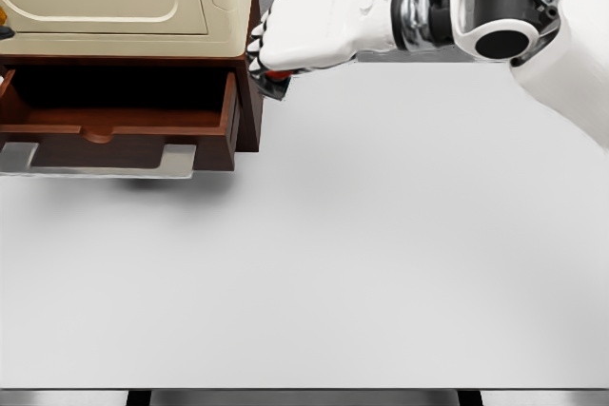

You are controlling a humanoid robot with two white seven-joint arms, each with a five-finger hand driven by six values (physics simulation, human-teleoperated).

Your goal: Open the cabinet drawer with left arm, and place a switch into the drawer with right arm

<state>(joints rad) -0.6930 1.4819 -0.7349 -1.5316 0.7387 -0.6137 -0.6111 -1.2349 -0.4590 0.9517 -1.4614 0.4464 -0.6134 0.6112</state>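
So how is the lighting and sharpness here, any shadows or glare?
Head view: flat, even light; table shows no glare, only a faint shadow under the open drawer; drawer interior dark; edges slightly soft; right hand holds a small red object too unclear to identify.

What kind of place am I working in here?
Probably a simulated test bench, not a real room: a plain white table, one wooden cabinet with its drawer open, and the right hand holding something small.

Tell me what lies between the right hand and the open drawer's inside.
Only the drawer's right side wall and the cabinet's right side panel separate them in the head view; the right hand holds the switch.
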